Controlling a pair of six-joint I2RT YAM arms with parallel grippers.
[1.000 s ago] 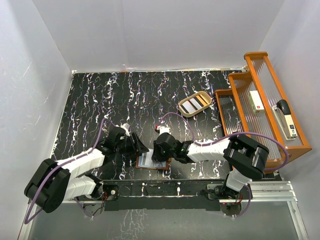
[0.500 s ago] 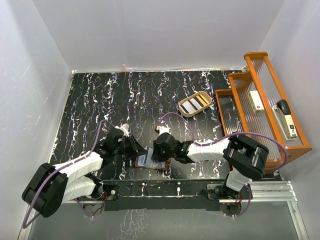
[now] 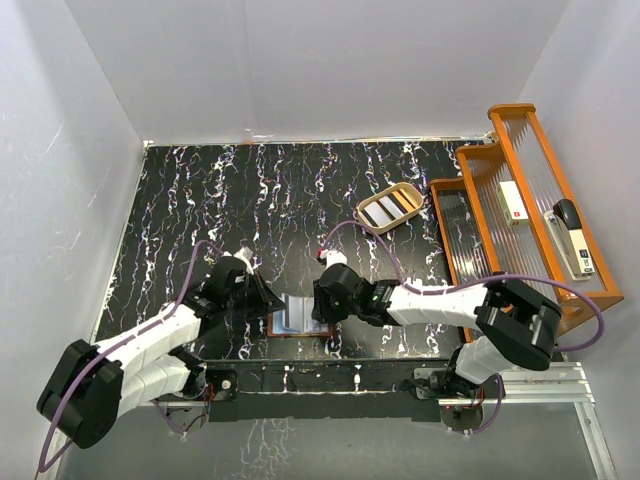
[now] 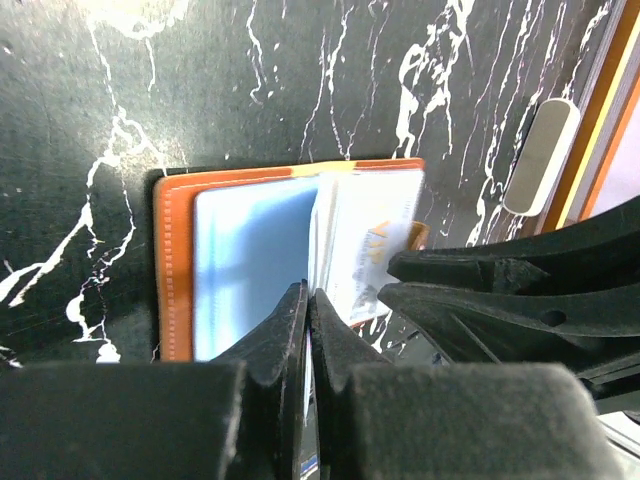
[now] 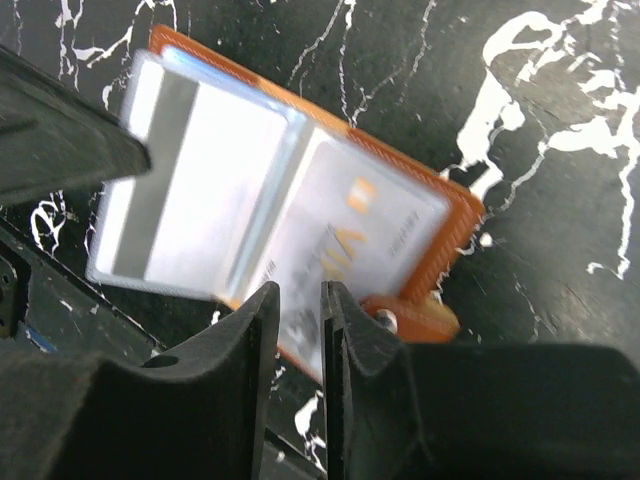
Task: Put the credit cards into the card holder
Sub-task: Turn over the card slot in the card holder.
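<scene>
- Top view: the card holder point(image 3: 298, 322) lies open on the black marbled table point(image 3: 200, 200), close to the near edge, between the two arms.
- The left gripper point(image 3: 268, 300) is at the holder's left side and the right gripper point(image 3: 322, 305) at its right side. From here I cannot tell how their jaws stand.
- Well apart, farther back and to the right, a tan oval tray point(image 3: 368, 222) sits beside an orange wooden rack point(image 3: 510, 110) with a stapler point(image 3: 572, 232) on it.
- Left wrist view: the left gripper point(image 4: 309, 305) has its jaws pressed together on the thin edge of a clear inner leaf of the card holder point(image 4: 250, 265).
- A credit card point(image 4: 370, 235) with an orange mark lies in the holder's right-hand half, and the black tips of the right gripper point(image 4: 392, 280) are right at its edge.
- Right wrist view: the right gripper point(image 5: 300, 300) has its jaws parted by a narrow gap. The near edge of the credit card point(image 5: 350, 235) shows in that gap, but I cannot tell whether the fingers touch it.
- That card rests on the card holder point(image 5: 462, 215), whose brown rim frames it.
- A second card point(image 5: 200, 190), white with a dark stripe, sits in the raised clear leaf, tilted up from the holder towards the left gripper's side.
</scene>
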